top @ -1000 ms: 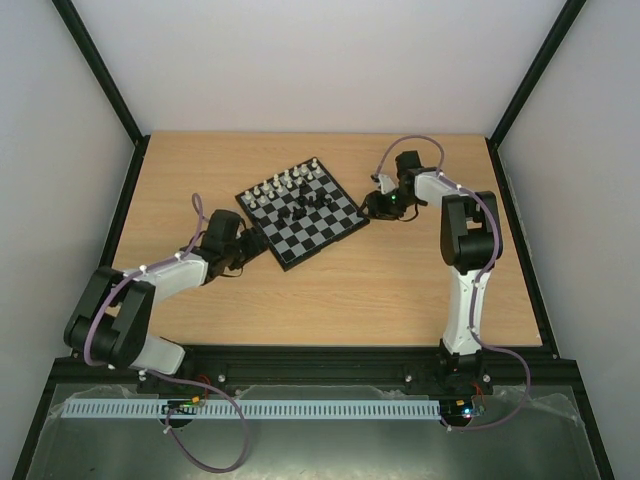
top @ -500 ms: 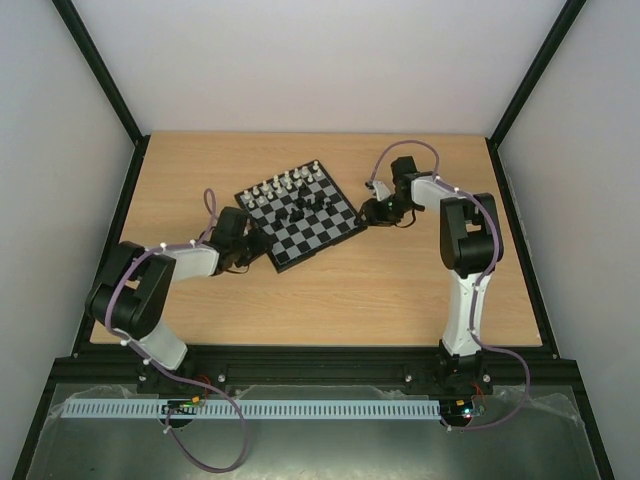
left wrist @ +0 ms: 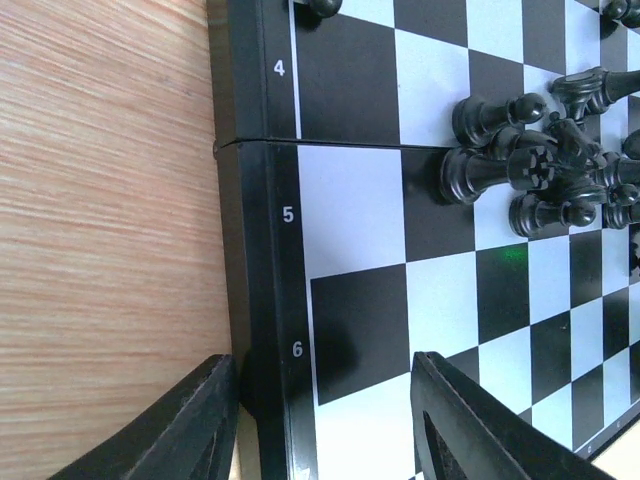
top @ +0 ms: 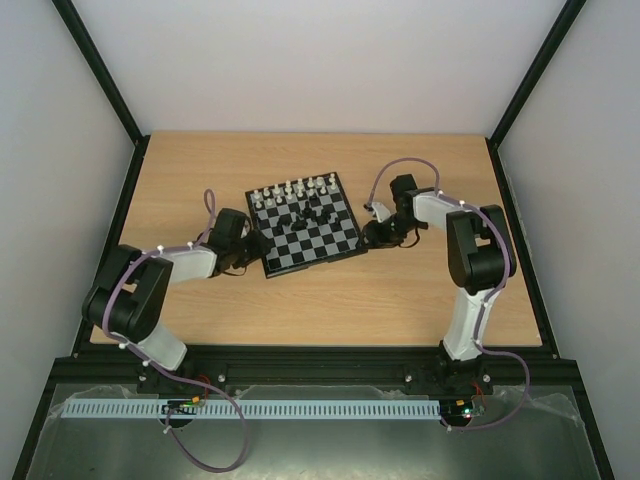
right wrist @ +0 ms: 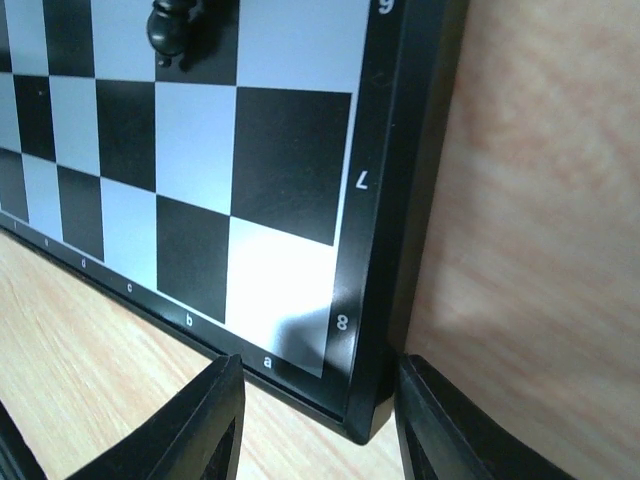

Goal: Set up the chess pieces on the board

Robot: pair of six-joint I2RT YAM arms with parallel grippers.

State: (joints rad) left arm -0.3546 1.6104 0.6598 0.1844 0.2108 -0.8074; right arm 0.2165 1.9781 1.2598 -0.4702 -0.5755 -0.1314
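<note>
The board [top: 312, 262] lies near the middle of the table, slightly turned. A row of white chess pieces [top: 295, 188] lines its far edge, and black pieces [top: 308, 212] are bunched in a heap near the centre. My left gripper [top: 252, 250] is open and straddles the board's left rim [left wrist: 255, 250]; one of its fingers [left wrist: 200, 420] rests against the rim's outer side by row 6, the other over the squares. My right gripper [top: 368, 238] is open around the near right corner [right wrist: 395, 200], one finger [right wrist: 450, 430] against the rim's side. Black pieces [left wrist: 530, 170] lie toppled.
The wooden table [top: 330, 300] is fenced by a black frame rail on the left [top: 125, 200] and right [top: 515, 200], with white walls behind. A black piece [right wrist: 170, 30] lies on the board a few squares from the right gripper.
The board has swung clockwise, from a diamond tilt to nearly square with the table. The left gripper moved in against the left rim, the right gripper came nearer along the right side, and both jaws narrowed.
</note>
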